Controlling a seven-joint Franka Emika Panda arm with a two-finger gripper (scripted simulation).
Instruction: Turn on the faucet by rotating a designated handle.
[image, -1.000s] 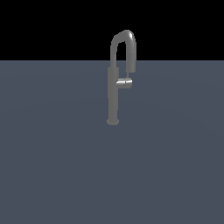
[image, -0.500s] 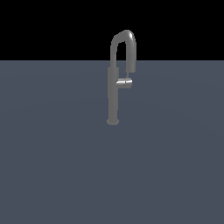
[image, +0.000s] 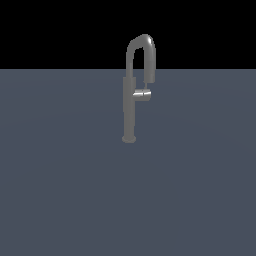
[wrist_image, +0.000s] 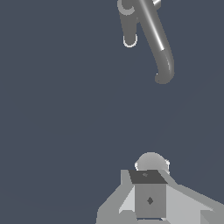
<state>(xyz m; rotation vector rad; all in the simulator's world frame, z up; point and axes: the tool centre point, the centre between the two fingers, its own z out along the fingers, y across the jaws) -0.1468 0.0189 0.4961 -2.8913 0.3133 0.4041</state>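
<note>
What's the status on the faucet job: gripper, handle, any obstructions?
Gripper well short of the faucet, holding nothing; jaw state unclear. Handle untouched, sticking out sideways from the column. Nothing visible between gripper and faucet.

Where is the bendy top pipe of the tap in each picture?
Exterior view: the grey metal gooseneck spout arches over the top of the tall slim grey faucet, above centre, tip pointing down near the short grey cylindrical handle.
Wrist view: the spout runs in from the upper edge, ending in its downturned tip.
Shared landmark: the faucet's vertical column.
</note>
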